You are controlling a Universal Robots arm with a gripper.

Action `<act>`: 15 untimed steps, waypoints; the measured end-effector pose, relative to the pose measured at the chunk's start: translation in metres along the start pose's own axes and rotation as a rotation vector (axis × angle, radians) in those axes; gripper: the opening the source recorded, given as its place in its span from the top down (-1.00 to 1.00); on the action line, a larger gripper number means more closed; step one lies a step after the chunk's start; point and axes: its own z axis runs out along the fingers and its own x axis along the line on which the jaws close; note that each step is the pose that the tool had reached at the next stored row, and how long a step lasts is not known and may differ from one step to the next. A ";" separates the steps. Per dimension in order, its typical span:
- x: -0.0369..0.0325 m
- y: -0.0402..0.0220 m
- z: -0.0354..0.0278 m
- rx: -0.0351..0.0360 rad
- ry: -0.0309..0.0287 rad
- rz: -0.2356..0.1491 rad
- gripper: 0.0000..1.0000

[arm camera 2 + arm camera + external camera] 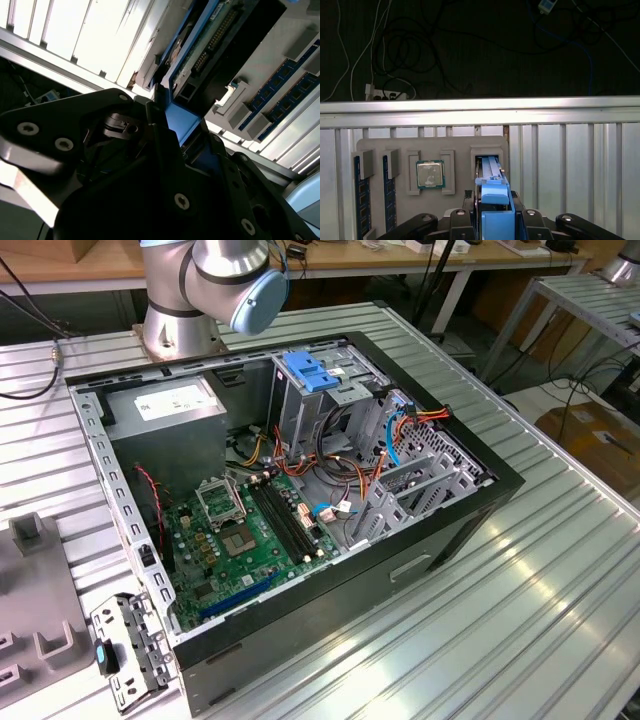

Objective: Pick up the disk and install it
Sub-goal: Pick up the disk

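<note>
Tabletop (520, 620) of ribbed metal carries, at the exterior view's left, a grey tray (30, 590) of moulded holders, with a small metal bracket (130, 645) lying just beside it. Next comes the open computer case (300, 630) lying on its side. Inside it are a grey metal box with a white sticker (165, 402), then the green motherboard (250, 540), then a drive cage topped by a blue latch (305, 370), with orange and blue cables beyond. The arm (200, 280) rises behind the case.

In the first wrist view the tray's holders hold two memory sticks (361, 200), a processor chip (430, 175) and, in the last recess, the disk (491, 170), standing on edge. Its blue carrier edge faces the camera and its far end sits at the recess.

The claw (492, 200) is drawn in on the disk, with a black finger pressed against each side of the blue carrier. The second wrist view shows the same grip. The fingers (156, 120) flank the blue plastic, and the disk's (210, 45) green circuit board and connector row run away from the claw (181, 125) towards the tray.
</note>
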 end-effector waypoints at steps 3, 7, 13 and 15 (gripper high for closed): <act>0.0000 0.0000 0.0000 0.0000 0.0000 0.000 0.25; 0.0000 0.0000 0.0001 0.0000 0.0000 0.000 0.25; 0.0000 0.0000 0.0000 0.0004 -0.0002 0.000 0.25; 0.0000 0.0000 -0.0001 0.0003 -0.0001 0.000 0.25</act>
